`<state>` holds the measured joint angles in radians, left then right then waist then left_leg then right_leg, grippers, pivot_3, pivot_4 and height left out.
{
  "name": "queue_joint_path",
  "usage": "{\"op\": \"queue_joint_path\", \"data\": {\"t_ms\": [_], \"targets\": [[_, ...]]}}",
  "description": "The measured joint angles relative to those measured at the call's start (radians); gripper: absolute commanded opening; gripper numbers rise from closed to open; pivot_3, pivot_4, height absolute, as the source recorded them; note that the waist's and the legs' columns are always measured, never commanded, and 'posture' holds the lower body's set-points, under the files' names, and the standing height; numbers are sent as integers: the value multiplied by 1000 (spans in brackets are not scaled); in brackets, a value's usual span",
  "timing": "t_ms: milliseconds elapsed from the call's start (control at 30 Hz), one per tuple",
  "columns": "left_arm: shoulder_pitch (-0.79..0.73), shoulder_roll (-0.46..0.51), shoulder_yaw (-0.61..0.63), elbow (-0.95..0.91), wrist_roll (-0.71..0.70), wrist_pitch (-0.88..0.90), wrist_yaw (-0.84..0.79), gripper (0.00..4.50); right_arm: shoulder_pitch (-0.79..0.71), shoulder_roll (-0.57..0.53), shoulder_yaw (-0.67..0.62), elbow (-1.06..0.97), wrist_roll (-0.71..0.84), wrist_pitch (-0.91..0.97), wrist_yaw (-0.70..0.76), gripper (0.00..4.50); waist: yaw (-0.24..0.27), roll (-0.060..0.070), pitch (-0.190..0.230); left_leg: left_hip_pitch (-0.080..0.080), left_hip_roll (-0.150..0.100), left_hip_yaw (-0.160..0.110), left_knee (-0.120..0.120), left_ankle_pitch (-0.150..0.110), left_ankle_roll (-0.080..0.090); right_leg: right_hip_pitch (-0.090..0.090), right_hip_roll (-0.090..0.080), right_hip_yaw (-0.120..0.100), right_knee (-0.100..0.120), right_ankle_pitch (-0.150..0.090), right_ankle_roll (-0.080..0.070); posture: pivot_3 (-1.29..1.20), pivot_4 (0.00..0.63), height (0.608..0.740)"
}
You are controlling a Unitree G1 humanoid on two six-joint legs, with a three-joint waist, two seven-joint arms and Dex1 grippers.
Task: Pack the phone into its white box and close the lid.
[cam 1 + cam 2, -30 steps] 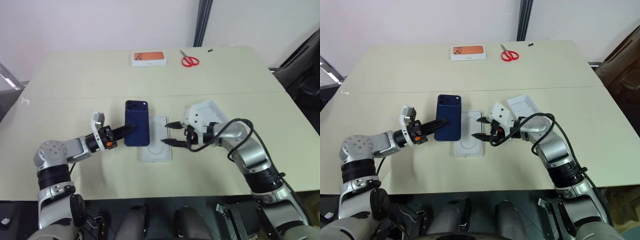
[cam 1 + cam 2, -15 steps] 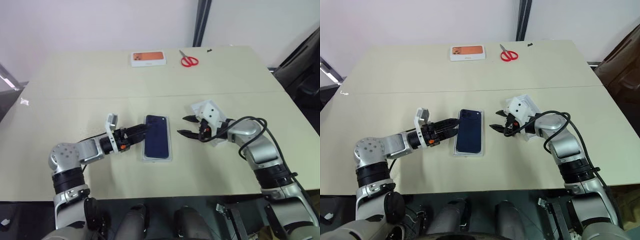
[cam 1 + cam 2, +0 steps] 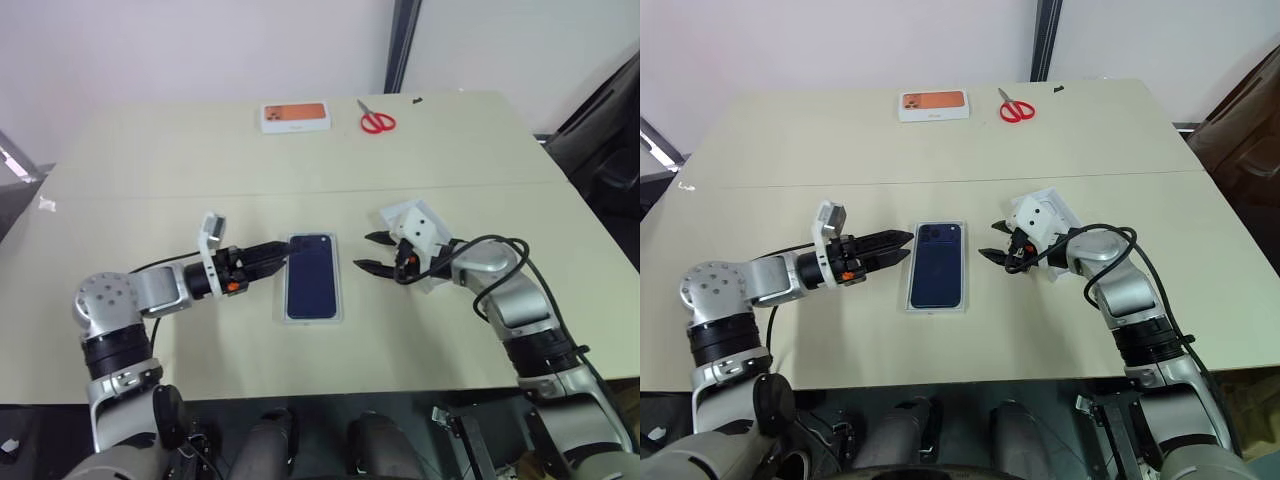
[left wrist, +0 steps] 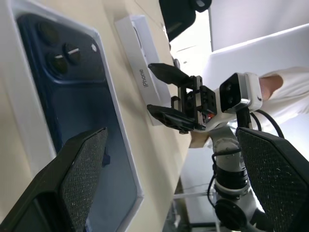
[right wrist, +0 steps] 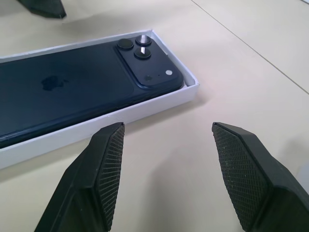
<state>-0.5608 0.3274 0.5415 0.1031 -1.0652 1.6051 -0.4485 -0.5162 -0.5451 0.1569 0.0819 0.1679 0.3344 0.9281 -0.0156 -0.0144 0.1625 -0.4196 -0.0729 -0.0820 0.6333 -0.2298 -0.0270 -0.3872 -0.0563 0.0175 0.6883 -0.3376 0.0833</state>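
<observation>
In the head views the phone [image 3: 311, 289] lies back-up inside the white box [image 3: 310, 318], between the left claw [image 3: 272, 255] and the right claw [image 3: 372, 252], both with fingers apart and empty. The lid [image 3: 418, 228] rests on the counter [image 3: 200, 160] behind the right claw. The left wrist view shows the phone just beyond its spread fingers. The right wrist view shows the boxed phone just ahead. Packing looks done; lidding remains.
</observation>
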Motion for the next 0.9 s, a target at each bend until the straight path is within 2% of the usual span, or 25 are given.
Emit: {"op": "queue_joint_path", "data": {"t_ms": [167,200,267,300,433,500,667,900], "targets": [[30,47,-50,-14,14,-66,-42,4466,-1,7,4,0,-7,-5,0,3050,1,0,0,0,0,0,0,0,0,0,0,0,0,0,0,0,150,740],[39,62,-63,-24,24,-96,-56,4238,-1,7,4,1,-8,-7,0,3050,1,0,0,0,0,0,0,0,0,0,0,0,0,0,0,0,150,740],[42,86,-89,-24,60,-168,-72,3658,-1,7,4,2,-7,-7,6,2486,2,0,0,0,0,0,0,0,0,0,0,0,0,0,0,0,150,740],[44,100,-108,-22,87,-210,-79,3113,-1,7,3,2,-5,-7,11,2110,2,0,0,0,0,0,0,0,0,0,0,0,0,0,0,0,150,740],[96,173,-270,-36,232,-418,-173,1091,16,8,5,-1,-14,-12,-2,60,2,0,0,0,0,0,-1,0,0,0,0,1,-1,0,0,0,150,740],[111,173,-338,-34,291,-498,-202,44,30,12,21,-2,-35,-19,-21,0,4,0,0,0,0,0,-1,0,0,0,0,1,-1,0,0,0,150,740],[123,182,-476,-20,401,-617,-277,44,52,40,54,-14,-64,-28,-56,0,3,0,0,0,0,0,-1,0,0,0,0,1,-1,0,-1,0,150,740],[108,147,-518,24,409,-607,-319,44,88,59,97,-57,-86,-23,-70,0,2,0,0,0,0,0,-1,0,0,0,0,1,-1,0,-1,0,150,740]]}}
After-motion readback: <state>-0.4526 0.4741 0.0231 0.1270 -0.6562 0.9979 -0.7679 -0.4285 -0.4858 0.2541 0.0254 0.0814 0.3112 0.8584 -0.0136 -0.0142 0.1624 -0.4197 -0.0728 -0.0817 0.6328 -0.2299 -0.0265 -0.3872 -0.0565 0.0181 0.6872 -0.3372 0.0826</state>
